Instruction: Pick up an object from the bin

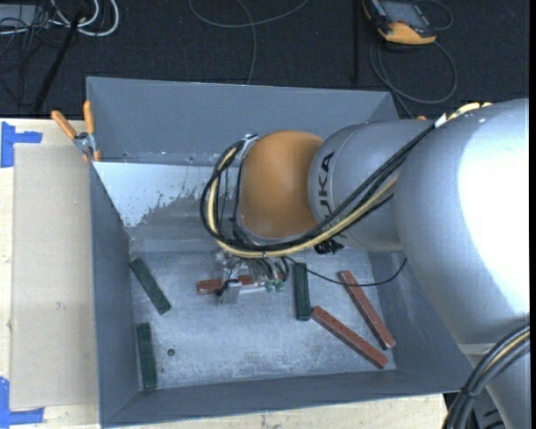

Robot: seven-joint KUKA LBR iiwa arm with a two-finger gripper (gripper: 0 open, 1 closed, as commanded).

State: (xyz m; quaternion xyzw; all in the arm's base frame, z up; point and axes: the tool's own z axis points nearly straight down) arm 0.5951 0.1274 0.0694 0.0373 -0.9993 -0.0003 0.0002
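In the bin (250, 365), left part of floor: dark green bar (150, 286) lying diag., upper end toward the back-left. Below it, near the front-left corner, a 2nd green bar (145, 354), approx. parallel w/ the left wall; the two are apart. A 3rd green bar (301, 291) lies mid-right, near vertical in view. Just beside its lower end starts a red-brown bar (348, 336), running diag. down-right. Above that, a 2nd red-brown bar (367, 308), also slanting down-right; their right ends lie near each other. Behind the bin, on the dark floor (250, 52): orange-black device (400, 22) w/ thin cables (355, 43) looping round it; white cables (94, 21) at top left.
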